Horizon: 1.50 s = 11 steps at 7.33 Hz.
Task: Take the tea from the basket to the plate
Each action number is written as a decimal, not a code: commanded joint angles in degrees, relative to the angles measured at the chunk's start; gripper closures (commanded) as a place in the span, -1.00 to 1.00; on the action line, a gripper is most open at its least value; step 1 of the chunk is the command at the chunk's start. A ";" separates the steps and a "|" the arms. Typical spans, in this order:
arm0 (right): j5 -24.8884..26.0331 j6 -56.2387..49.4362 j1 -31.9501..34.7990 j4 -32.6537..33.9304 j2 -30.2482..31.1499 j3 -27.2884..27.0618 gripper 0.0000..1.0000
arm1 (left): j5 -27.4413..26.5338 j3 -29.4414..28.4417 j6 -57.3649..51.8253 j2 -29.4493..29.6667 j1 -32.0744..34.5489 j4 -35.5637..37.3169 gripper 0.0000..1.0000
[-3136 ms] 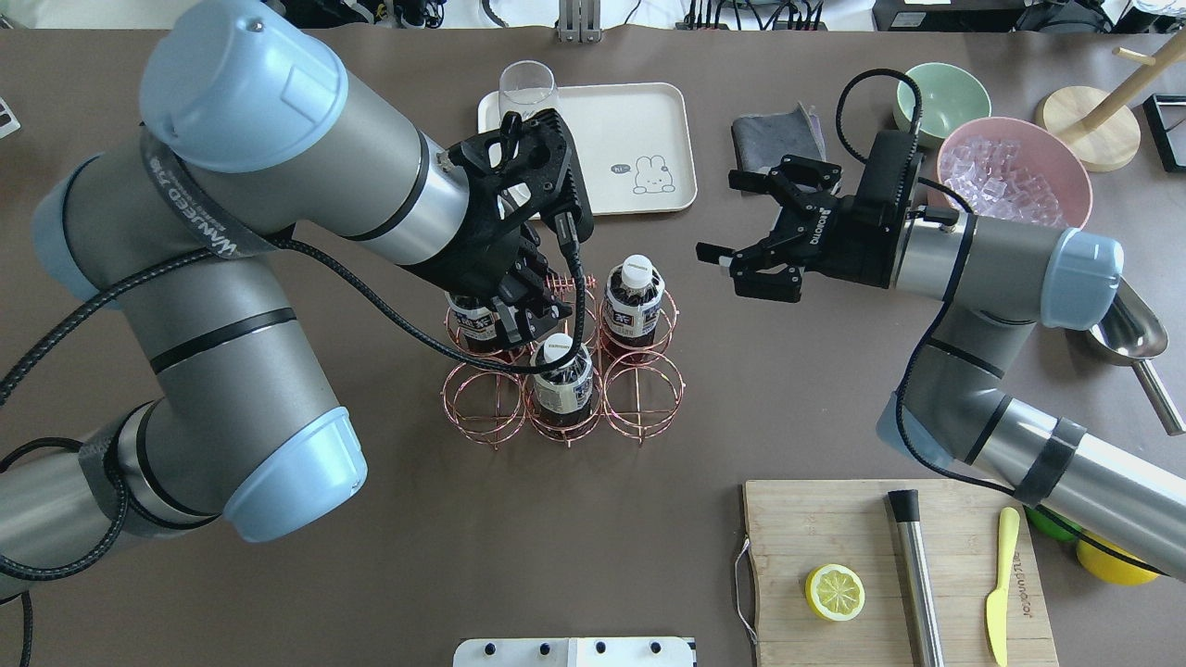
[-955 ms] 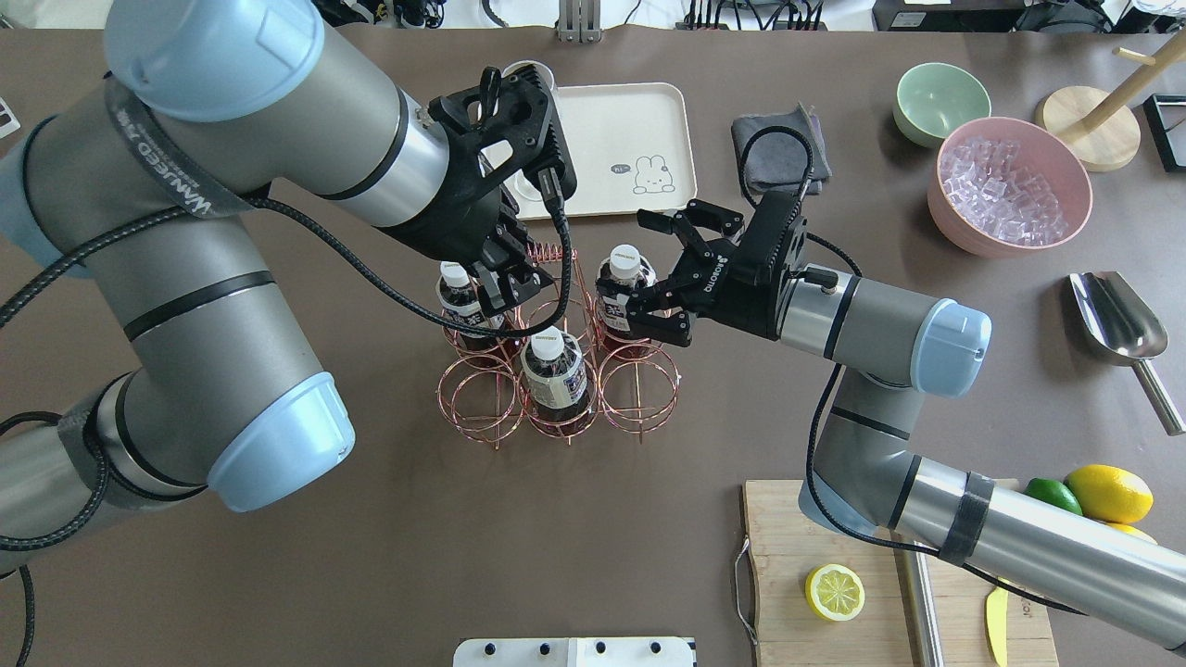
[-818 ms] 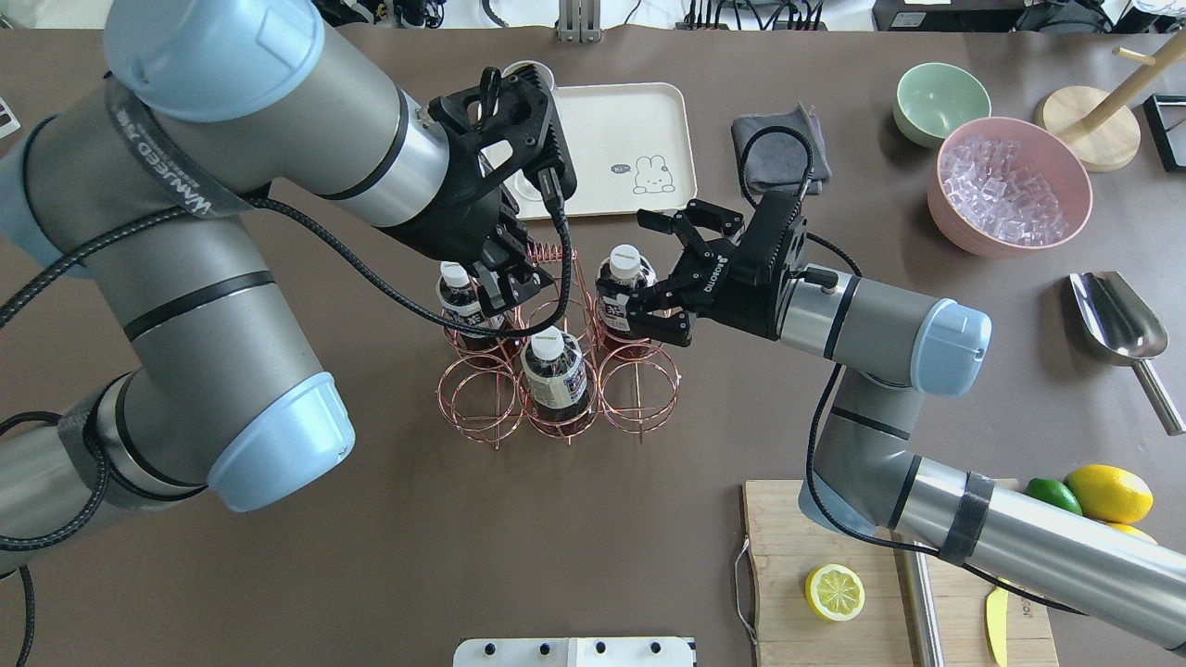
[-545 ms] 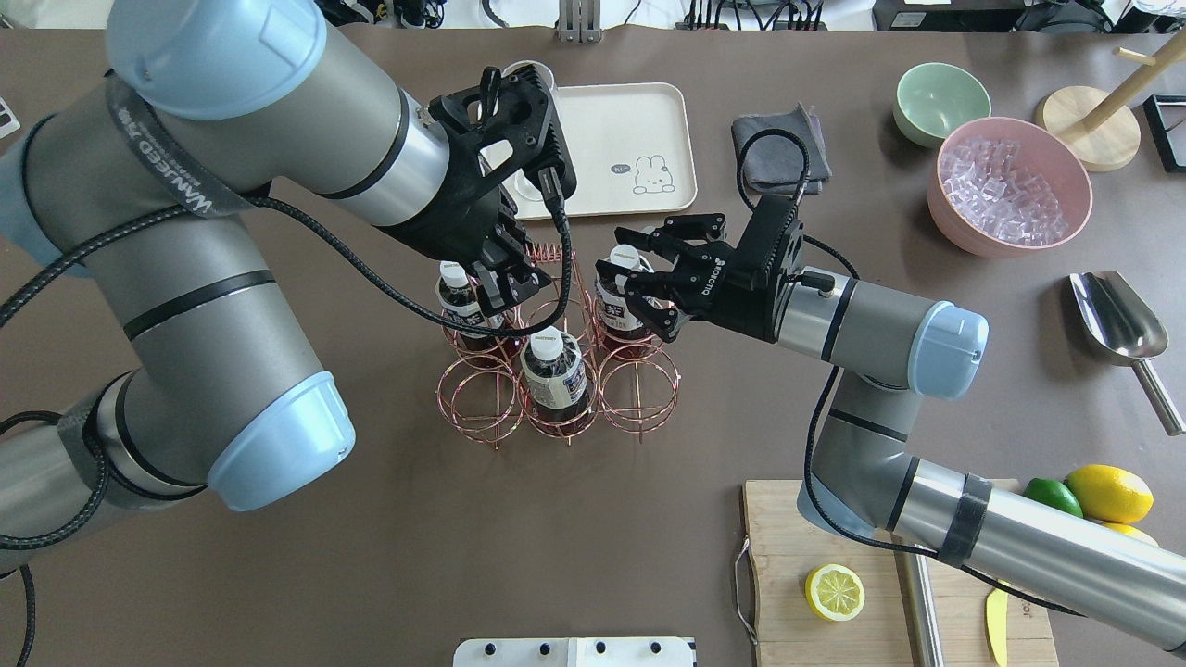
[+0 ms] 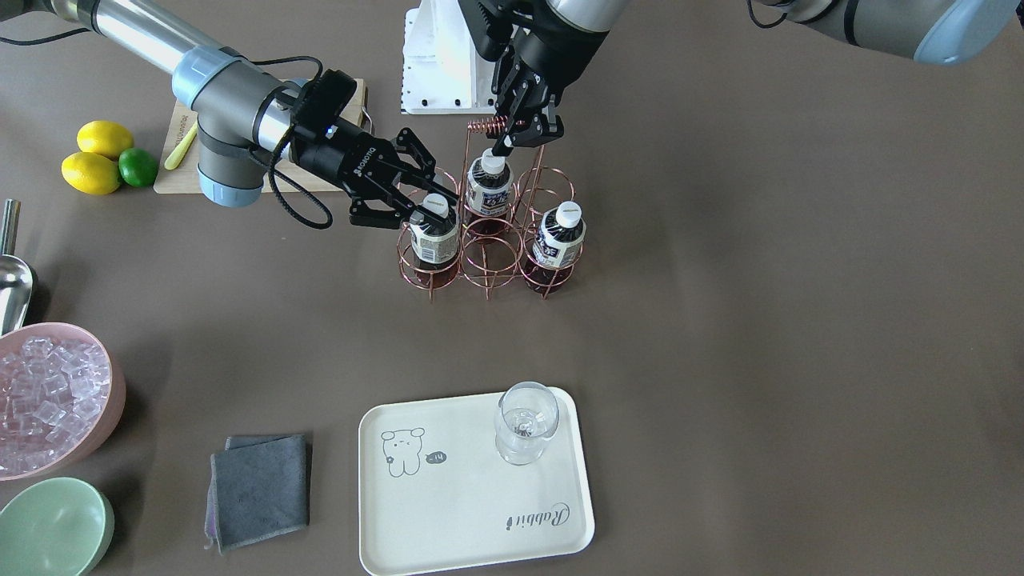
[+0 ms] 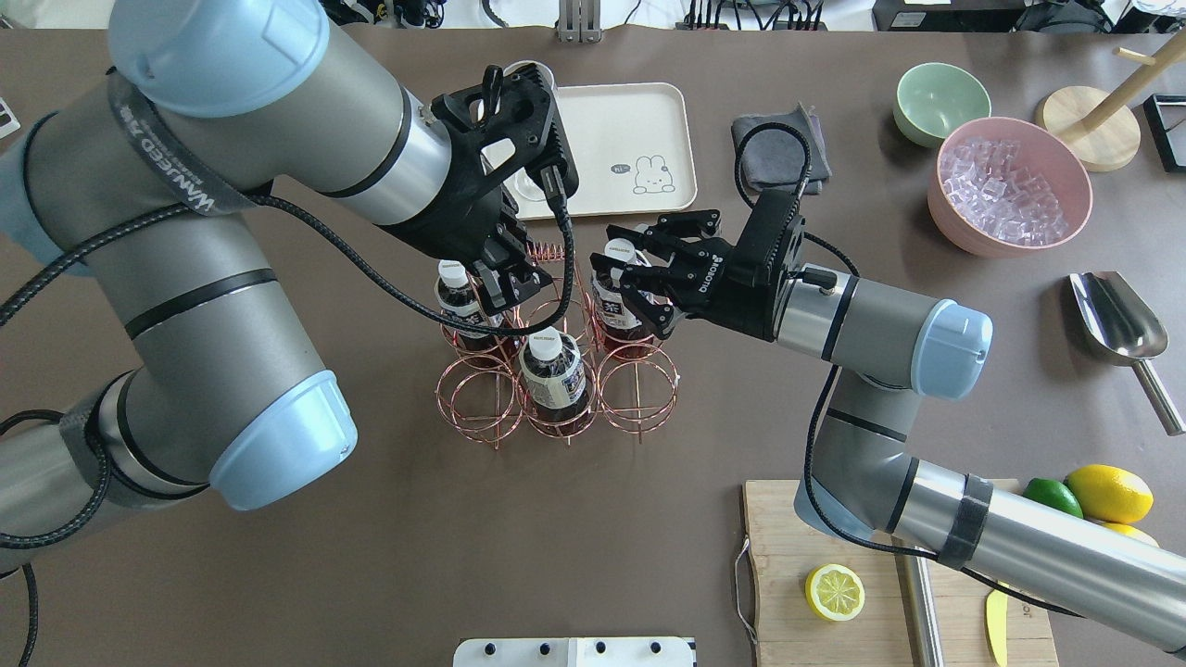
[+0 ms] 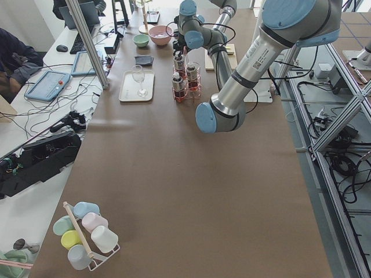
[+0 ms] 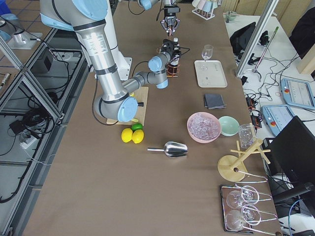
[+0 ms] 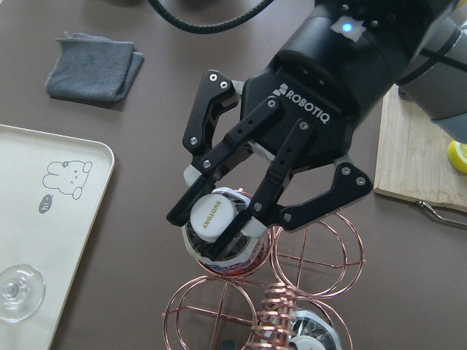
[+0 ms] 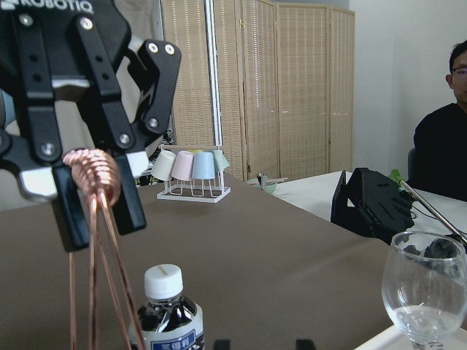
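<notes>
The copper wire basket (image 6: 639, 403) stands mid-table with three tea bottles in its cells. My right gripper (image 6: 611, 273) is shut on the neck of the right-hand tea bottle (image 6: 618, 248), just under its white cap. The left wrist view shows the pads (image 9: 191, 205) pressed against it (image 9: 215, 211). That bottle still sits in its cell (image 5: 436, 236). My left gripper (image 6: 508, 283) is shut on the basket's coiled handle (image 10: 95, 171), above the basket (image 5: 490, 268). The cream plate (image 6: 630, 120) lies beyond the basket and holds a wine glass (image 5: 524, 420).
Two more tea bottles (image 6: 460, 301) (image 6: 554, 371) stand in the basket. A grey cloth (image 6: 778, 139), a green bowl (image 6: 940, 97) and a pink bowl of ice (image 6: 1010, 185) are at the far right. A cutting board (image 6: 834, 528) with a half lemon is at the near right.
My right gripper came in from the right, moved to the bottle's neck and closed on it. My left gripper has stayed on the handle over the last second.
</notes>
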State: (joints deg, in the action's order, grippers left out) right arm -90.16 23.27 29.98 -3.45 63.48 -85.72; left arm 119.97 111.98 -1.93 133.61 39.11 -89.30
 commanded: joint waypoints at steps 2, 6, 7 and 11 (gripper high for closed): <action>-0.02 1.25 1.47 7.84 -0.54 -8.23 1.00 | 0.00 -0.10 0.00 0.16 0.00 0.09 1.00; -2.13 2.39 6.84 8.02 -1.50 -8.41 1.00 | 0.00 -0.19 -0.09 0.16 0.00 0.09 1.00; -2.13 3.00 7.36 8.02 -2.04 -8.41 1.00 | 0.00 -0.10 0.00 0.16 0.00 0.09 1.00; -1.78 3.36 10.18 8.55 -2.39 -8.23 1.00 | 0.00 -0.19 0.00 0.16 0.00 0.36 1.00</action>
State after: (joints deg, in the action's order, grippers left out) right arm -92.27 26.53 39.01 4.97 61.13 -94.40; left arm 119.97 111.80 -1.94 133.77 39.11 -89.15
